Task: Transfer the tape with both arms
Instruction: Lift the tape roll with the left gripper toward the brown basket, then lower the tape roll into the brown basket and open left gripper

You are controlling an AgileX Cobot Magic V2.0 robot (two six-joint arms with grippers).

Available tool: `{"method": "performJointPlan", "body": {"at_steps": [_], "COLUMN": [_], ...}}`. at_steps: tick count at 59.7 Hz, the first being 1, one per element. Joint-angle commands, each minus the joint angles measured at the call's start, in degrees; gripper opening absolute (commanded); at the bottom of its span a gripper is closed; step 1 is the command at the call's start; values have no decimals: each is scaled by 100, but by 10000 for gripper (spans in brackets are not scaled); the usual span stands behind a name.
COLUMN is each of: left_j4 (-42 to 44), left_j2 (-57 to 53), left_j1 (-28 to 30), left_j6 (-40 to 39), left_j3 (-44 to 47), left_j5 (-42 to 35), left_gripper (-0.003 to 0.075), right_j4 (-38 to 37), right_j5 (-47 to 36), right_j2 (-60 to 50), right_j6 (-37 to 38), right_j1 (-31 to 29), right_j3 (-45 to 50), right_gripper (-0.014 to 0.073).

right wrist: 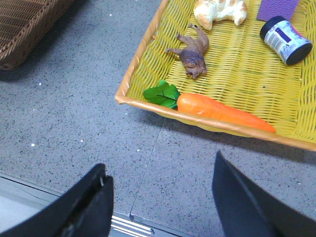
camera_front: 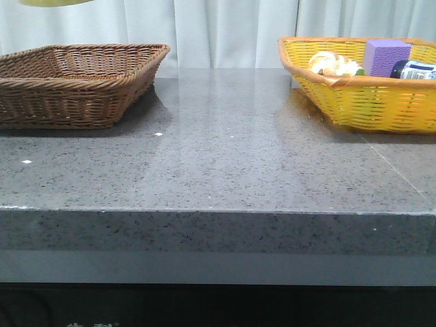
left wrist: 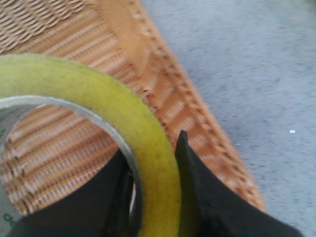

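Tape shows in the front view only as a yellow sliver (camera_front: 54, 2) at the top edge, high above the brown basket (camera_front: 75, 85) on the left of the grey table (camera_front: 225, 163). On the right stands a yellow basket (camera_front: 361, 95) holding a purple block (camera_front: 385, 56), a pale bread-like lump (camera_front: 334, 65) and a dark jar (camera_front: 415, 70). Neither arm is seen here.

Left wrist view: the tape (left wrist: 143, 133) fills the near field, its yellow band pinched between the black fingers (left wrist: 207, 197) of the left gripper (left wrist: 155, 192), one inside the ring and one outside. The pale core (left wrist: 29, 102) shows along the inner edge. Below it lies the brown basket's weave (left wrist: 74, 44), with the rim (left wrist: 168, 94) beside bare table (left wrist: 247, 59).

Right wrist view: the right gripper (right wrist: 160, 207) hangs over the table (right wrist: 74, 123) with its fingers (right wrist: 94, 202) spread wide and nothing between them. Beyond is the yellow basket (right wrist: 148, 59) with a carrot (right wrist: 217, 111), a small brown animal figure (right wrist: 193, 53), the bread (right wrist: 219, 11), the jar (right wrist: 285, 39) and the block (right wrist: 277, 8). A corner of the brown basket (right wrist: 24, 24) is also in sight.
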Motion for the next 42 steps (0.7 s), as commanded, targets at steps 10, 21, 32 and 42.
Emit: {"method": "performJointPlan", "body": {"at_steps": [10, 21, 32, 42], "left_j4": [-65, -41, -17, -17], "left_j2": [243, 704, 905, 893], "left_j1": [224, 224, 224, 224], "left_j6": [-23, -23, -23, -46], "left_j3": [-190, -190, -190, -258], "left_j5": [-85, -193, -317, -218], "left_gripper": [78, 78, 169, 395], "right_j4": [39, 39, 39, 39], "right_j5": [-439, -439, -439, -439], "right_j2": [-15, -15, -15, -15], "right_j6": [-30, -30, -30, -30], "right_j1": [-30, -30, -30, -30], "right_j3": [-137, -137, -137, -137], "right_gripper": [467, 467, 467, 467]}}
